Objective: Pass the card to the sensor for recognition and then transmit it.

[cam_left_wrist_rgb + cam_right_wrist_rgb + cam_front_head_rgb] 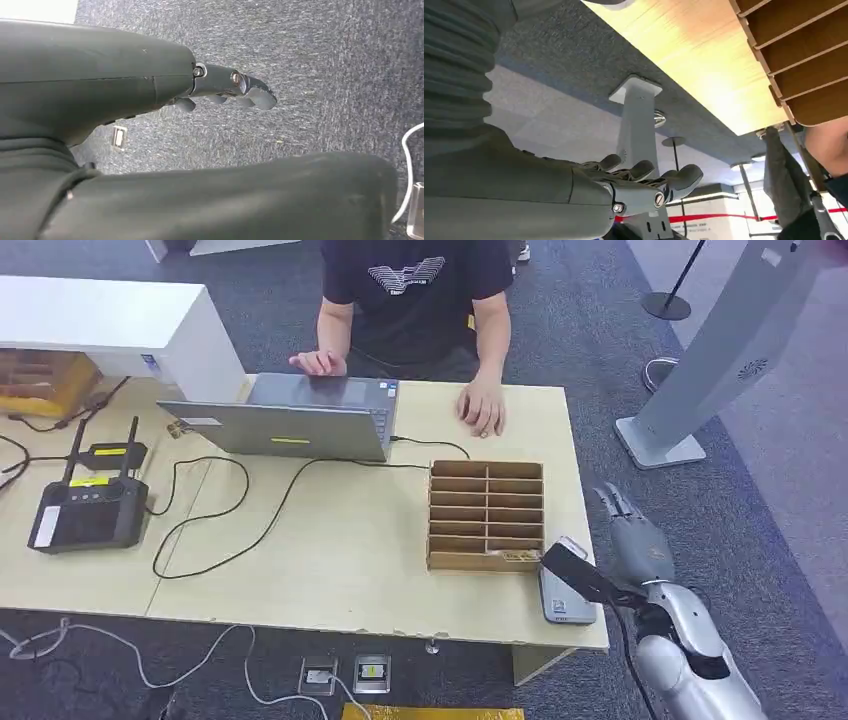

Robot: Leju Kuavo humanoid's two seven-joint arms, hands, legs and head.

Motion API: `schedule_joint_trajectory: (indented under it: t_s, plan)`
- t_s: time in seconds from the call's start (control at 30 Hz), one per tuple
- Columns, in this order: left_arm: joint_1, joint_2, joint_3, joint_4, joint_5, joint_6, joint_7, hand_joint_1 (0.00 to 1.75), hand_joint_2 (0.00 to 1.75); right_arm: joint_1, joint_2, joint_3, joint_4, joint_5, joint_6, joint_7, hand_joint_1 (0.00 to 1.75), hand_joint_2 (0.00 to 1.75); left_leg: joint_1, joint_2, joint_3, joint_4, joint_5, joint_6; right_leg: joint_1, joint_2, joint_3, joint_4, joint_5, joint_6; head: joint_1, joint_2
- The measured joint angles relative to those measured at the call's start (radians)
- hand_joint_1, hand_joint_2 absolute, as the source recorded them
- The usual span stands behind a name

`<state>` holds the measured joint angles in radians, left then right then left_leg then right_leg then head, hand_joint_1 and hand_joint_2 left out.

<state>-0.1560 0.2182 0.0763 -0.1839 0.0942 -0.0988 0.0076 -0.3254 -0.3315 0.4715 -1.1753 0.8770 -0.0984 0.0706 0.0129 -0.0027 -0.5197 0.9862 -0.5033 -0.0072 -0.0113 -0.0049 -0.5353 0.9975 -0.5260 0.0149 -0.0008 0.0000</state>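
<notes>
Scene: A humanoid robot stands at a wooden table (330,560) while a person (415,300) in a dark shirt sits opposite behind a laptop (290,425).

Right hand: The right hand (630,530) hangs just off the table's right edge, fingers fairly straight and a little apart, holding nothing; the right wrist view confirms empty, loosely extended fingers (644,172).

Left hand: The left hand (230,90) hangs over grey carpet with its fingers nearly straight and nothing in them.

Card rack: A wooden slotted rack (486,515) stands on the table near the right hand. Something small sits in its nearest row, likely the card (515,556), though it is too small to be sure.

Sensor: A flat grey reader (566,598) lies at the table's front right corner, just beside the rack and partly behind the right arm's dark wrist fitting.

Other items: A black router-like box (88,512) with antennas and loose black cables (240,510) occupy the left half.

Handling: A card should be light, thin, stiff and slick, so a pinch on its exposed upper edge between thumb and fingertip looks the sensible hold; gripping too lightly risks it sliding free.

Progress: By appearances the task has not yet begun; the card is unclaimed.
</notes>
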Motion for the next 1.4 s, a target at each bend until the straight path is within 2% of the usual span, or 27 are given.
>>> schedule_joint_trajectory:
  t_s: [0.33, 0.67, 0.97, 1.4]
  plan:
    - [0.000, 0.002, 0.000, 0.000, 0.000, 0.000, 0.000, 0.00, 0.00, 0.004, -0.008, 0.029, -0.001, 0.003, 0.004, 0.005, 0.00, 1.75, 0.000, 0.000, 0.000, 0.000, 0.000, 0.000, 0.000, 0.000, 0.000, 0.000, 0.000, 0.000, 0.000, 0.000]
    - [0.004, 0.012, 0.000, 0.000, -0.001, -0.008, -0.001, 0.00, 0.00, 0.054, -0.066, 0.045, -0.092, -0.009, 0.036, 0.037, 0.00, 1.75, 0.000, 0.000, -0.001, 0.000, 0.000, 0.000, 0.000, 0.000, -0.001, 0.000, 0.000, 0.000, 0.000, 0.000]
    - [0.005, 0.013, 0.000, 0.001, 0.001, -0.008, -0.001, 0.00, 0.00, 0.081, -0.064, 0.063, -0.140, -0.012, 0.033, 0.064, 0.00, 1.75, 0.000, 0.000, -0.001, 0.000, 0.000, 0.000, 0.000, 0.000, -0.001, 0.001, 0.000, 0.000, 0.000, 0.000]
    - [0.022, 0.019, 0.000, 0.001, 0.003, 0.001, -0.011, 0.00, 0.00, 0.096, -0.028, 0.098, -0.141, 0.006, -0.084, 0.061, 0.00, 1.75, 0.000, 0.000, -0.001, 0.000, 0.000, 0.000, 0.000, 0.000, -0.001, 0.001, 0.000, 0.000, 0.000, 0.000]
